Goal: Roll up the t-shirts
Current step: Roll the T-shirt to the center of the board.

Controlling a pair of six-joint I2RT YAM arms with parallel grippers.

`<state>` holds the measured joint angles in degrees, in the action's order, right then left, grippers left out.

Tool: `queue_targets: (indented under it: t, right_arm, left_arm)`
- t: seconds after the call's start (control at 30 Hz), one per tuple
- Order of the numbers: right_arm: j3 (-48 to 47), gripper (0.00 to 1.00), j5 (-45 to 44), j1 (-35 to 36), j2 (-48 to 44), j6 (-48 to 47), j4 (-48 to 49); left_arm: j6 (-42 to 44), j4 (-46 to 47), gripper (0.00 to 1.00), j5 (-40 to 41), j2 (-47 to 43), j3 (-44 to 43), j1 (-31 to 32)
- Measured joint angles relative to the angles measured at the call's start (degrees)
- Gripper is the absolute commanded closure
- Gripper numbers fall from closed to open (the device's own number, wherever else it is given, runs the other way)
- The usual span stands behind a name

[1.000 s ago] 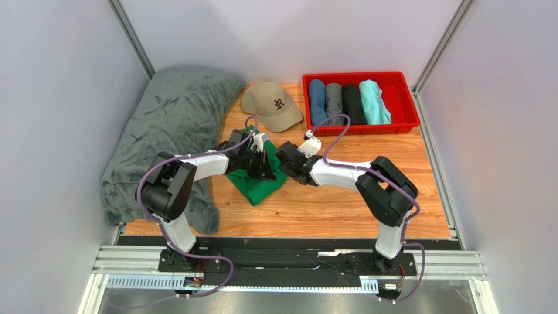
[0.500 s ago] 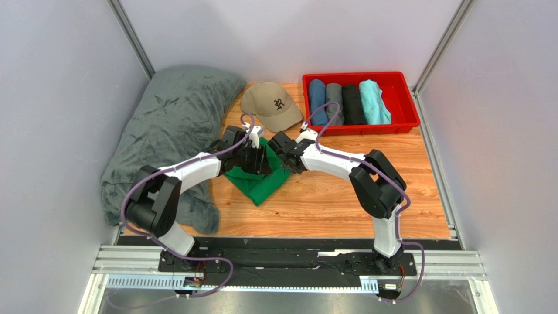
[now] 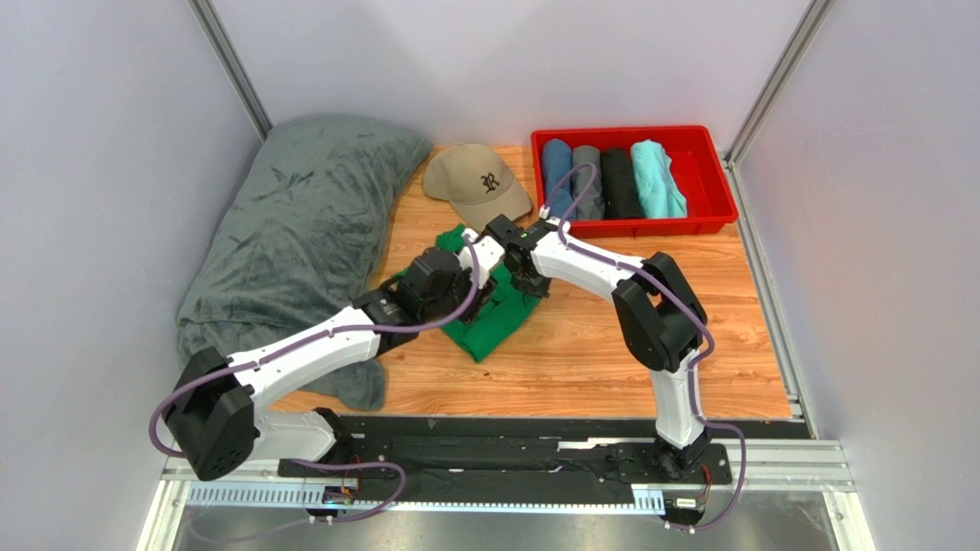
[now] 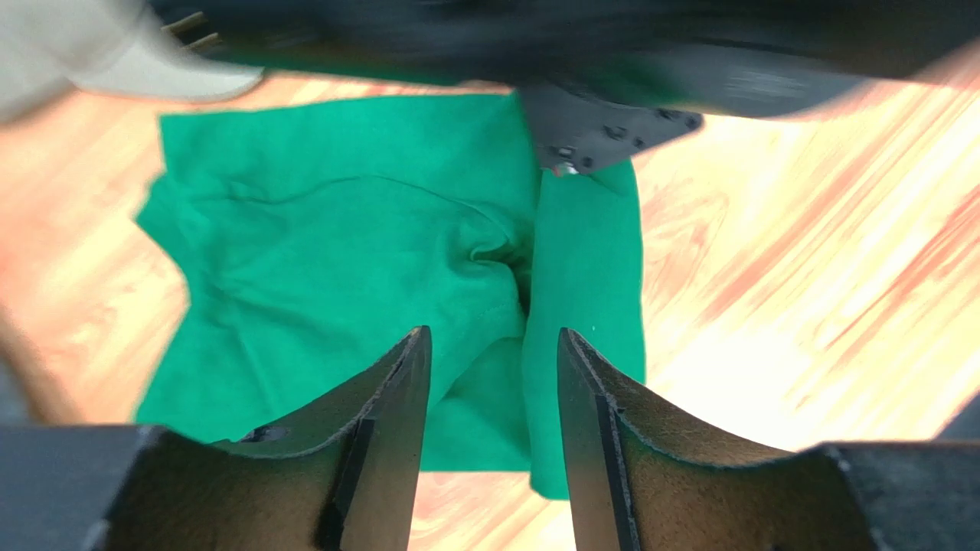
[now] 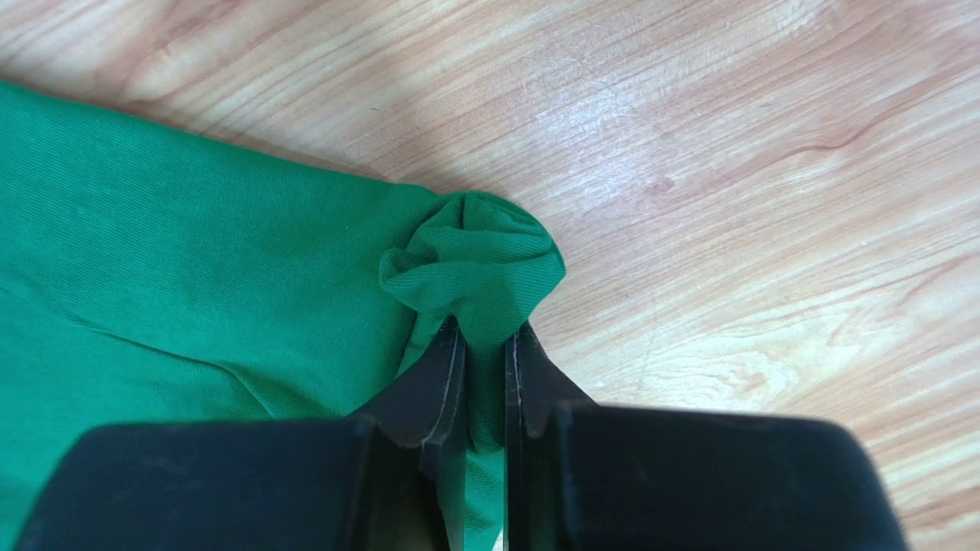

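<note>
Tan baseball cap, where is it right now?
In the top view the tan cap sits at the far middle of the table, between the grey blanket on its left and the red bin on its right.

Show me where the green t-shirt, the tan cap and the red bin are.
green t-shirt [image 3: 489,333], top external view, on its near corner, below the arms.
tan cap [image 3: 466,172], top external view, on the crown.
red bin [image 3: 702,175], top external view, on the bare floor at its right end.
</note>
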<state>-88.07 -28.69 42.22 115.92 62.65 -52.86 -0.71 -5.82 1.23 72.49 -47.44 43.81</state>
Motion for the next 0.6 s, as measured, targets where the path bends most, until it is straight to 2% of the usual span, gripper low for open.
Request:
queue_targets:
  t: [0.23,0.37,0.47,0.6]
  right_arm:
    - [-3.9,1.0,-0.2,0.0,2.2,-1.1,-3.8]
    - [-5.5,1.0,-0.2,0.0,2.9,-1.1,-5.0]
    - [-6.7,1.0,0.0,0.0,3.8,-1.2,-5.4]
    - [-8.0,1.0,0.3,-0.1,4.9,-1.4,-6.2]
  left_arm:
    - [10.0,-1.5,0.45,10.8,-0.2,-0.1,12.5]
    - [15.1,0.3,0.41,15.8,4.0,-0.1,19.6]
    - [16.7,1.1,0.37,17.6,9.1,-0.1,22.3]
    - [16.9,1.6,0.35,19.6,14.3,-0.1,22.6]
